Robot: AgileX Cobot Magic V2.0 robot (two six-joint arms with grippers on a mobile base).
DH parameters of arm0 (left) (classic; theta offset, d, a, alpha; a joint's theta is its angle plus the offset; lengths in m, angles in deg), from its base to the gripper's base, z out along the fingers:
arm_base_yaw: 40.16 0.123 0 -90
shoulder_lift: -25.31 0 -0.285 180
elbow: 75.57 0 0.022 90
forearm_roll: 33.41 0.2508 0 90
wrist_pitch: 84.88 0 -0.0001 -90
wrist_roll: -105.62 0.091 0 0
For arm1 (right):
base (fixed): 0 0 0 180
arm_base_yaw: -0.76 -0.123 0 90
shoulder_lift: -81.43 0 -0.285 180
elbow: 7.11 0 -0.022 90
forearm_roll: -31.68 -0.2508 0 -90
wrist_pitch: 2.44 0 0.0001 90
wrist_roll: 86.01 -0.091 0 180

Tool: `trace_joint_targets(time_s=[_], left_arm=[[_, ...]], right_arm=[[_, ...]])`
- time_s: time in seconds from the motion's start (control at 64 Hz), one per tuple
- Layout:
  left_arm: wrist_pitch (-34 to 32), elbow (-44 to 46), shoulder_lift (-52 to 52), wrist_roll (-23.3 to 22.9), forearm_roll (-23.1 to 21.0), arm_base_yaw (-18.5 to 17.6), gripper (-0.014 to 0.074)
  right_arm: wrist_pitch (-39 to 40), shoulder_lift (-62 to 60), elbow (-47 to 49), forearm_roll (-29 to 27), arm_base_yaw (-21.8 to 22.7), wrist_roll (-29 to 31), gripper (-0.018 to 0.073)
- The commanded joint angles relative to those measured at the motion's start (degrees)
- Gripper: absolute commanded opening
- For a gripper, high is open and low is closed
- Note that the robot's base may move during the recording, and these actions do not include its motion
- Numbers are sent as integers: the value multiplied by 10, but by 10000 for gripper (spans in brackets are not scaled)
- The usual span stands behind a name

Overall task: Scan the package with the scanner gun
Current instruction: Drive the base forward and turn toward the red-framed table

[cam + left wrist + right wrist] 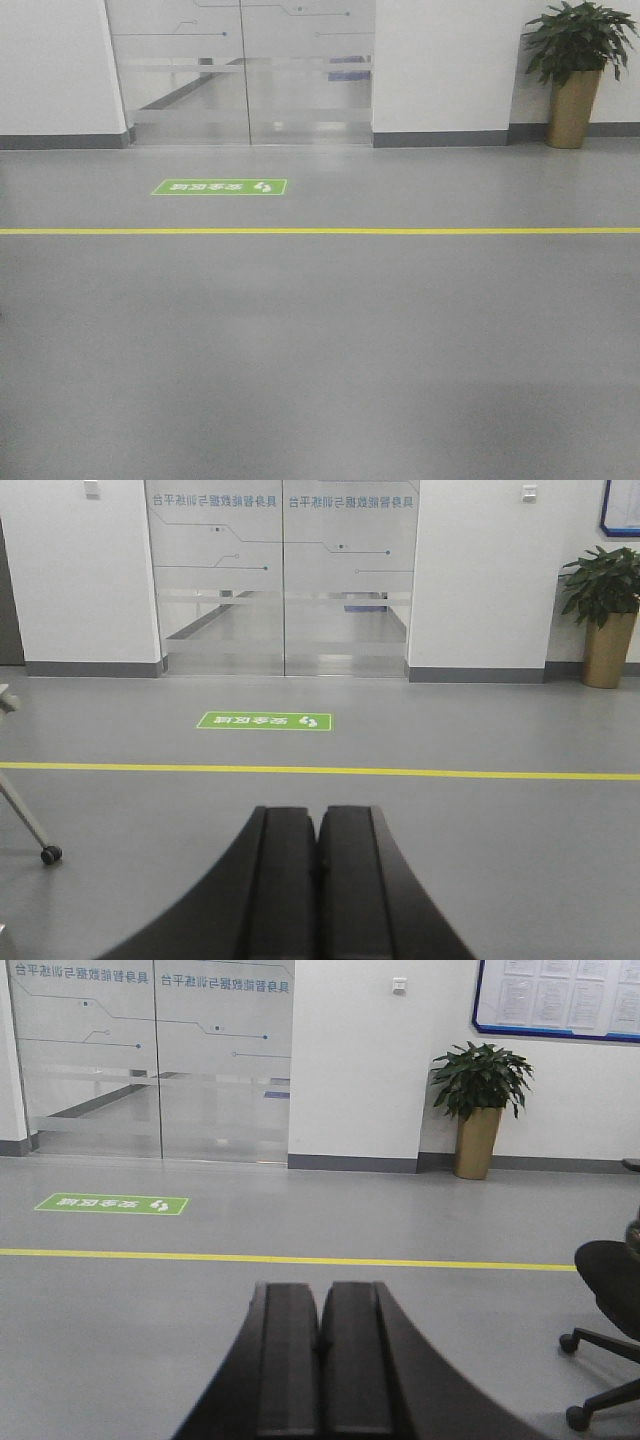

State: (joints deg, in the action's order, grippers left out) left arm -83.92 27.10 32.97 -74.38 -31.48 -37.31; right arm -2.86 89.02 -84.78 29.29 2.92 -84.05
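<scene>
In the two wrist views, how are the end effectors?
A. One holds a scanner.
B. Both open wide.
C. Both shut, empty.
C: the left end effector and the right end effector are each closed tight, holding nothing.

I cannot see the package or the scanner gun in any of my three camera views, so I cannot tell their look, pose or place. Every view faces grey floor (320, 350) and frosted glass doors (240, 70).
</scene>
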Motion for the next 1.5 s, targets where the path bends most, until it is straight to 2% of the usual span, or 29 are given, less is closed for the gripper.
trace_joint_targets(time_s=[0.0,1.485], left_arm=[[-10,1,1,-4,0,-3,-92],[-10,1,1,-4,0,-3,-92]], right_arm=[[13,2,4,2,0,2,-162],[13,2,4,2,0,2,-162]])
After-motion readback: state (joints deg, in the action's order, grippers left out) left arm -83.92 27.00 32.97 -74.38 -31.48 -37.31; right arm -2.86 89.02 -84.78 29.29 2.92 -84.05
